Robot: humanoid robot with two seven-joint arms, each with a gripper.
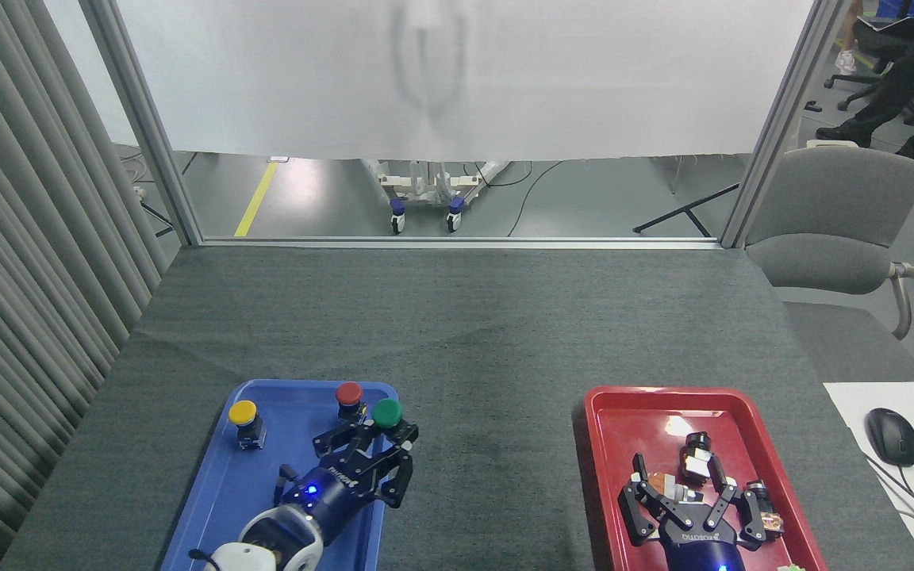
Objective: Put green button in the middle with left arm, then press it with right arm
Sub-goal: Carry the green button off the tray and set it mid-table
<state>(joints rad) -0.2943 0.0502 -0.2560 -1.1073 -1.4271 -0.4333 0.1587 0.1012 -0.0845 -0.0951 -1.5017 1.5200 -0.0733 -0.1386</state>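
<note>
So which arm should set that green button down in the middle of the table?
Probably the left: its claw already grips the green button at the blue tray's right edge. The right claw sits over the red tray.

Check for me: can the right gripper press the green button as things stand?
Probably not yet. The green button sits in the left gripper above the blue tray, while the right gripper hangs over the red tray.
</note>
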